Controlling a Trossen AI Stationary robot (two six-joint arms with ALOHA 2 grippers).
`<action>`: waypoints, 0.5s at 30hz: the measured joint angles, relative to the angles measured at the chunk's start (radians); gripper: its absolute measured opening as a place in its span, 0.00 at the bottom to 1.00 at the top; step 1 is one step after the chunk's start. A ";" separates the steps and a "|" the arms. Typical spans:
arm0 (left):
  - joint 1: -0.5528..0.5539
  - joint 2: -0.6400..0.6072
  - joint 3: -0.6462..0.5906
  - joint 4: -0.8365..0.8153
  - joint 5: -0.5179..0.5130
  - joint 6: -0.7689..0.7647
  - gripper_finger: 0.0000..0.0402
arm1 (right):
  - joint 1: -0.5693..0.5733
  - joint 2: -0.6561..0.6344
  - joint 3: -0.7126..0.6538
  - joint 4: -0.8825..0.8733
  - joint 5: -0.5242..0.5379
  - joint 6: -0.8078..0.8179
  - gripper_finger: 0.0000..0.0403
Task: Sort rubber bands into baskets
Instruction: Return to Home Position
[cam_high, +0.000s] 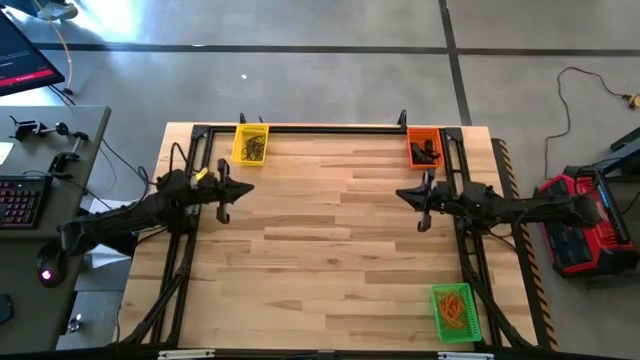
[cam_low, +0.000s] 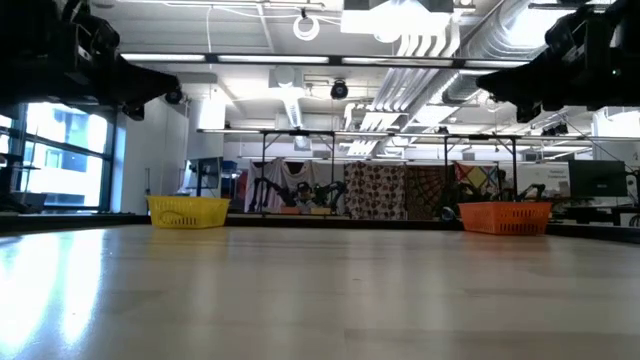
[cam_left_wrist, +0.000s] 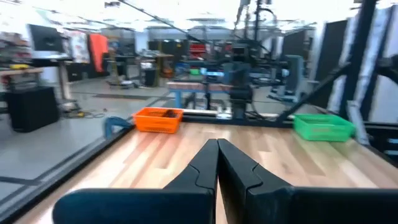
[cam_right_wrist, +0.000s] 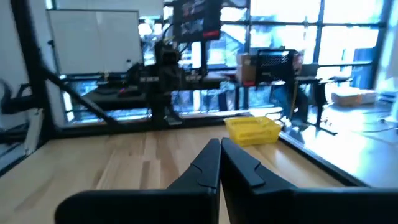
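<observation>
The yellow basket (cam_high: 250, 143) stands at the table's far left and holds olive-tan bands (cam_high: 255, 150). The orange basket (cam_high: 424, 148) at the far right holds black bands (cam_high: 428, 151). The green basket (cam_high: 453, 312) at the near right holds orange bands (cam_high: 454, 309). My left gripper (cam_high: 247, 188) is shut and empty above the table's left side. My right gripper (cam_high: 402, 194) is shut and empty above the right side, facing it. No band lies loose on the wood.
A black frame (cam_high: 330, 127) runs along the table's far edge and down both sides. The wooden top (cam_high: 330, 240) between the arms is bare. A red and black case (cam_high: 578, 225) lies on the floor to the right, and a desk with a keyboard (cam_high: 20, 200) stands to the left.
</observation>
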 joint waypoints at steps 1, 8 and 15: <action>0.018 -0.018 0.000 -0.014 0.000 0.001 0.00 | 0.000 -0.022 -0.003 -0.016 0.010 -0.005 0.00; 0.135 -0.144 0.000 -0.166 0.022 0.005 0.00 | -0.025 -0.096 -0.003 -0.140 0.106 0.004 0.00; 0.219 -0.188 0.001 -0.206 0.065 -0.009 0.00 | -0.056 -0.105 -0.003 -0.186 0.133 0.010 0.00</action>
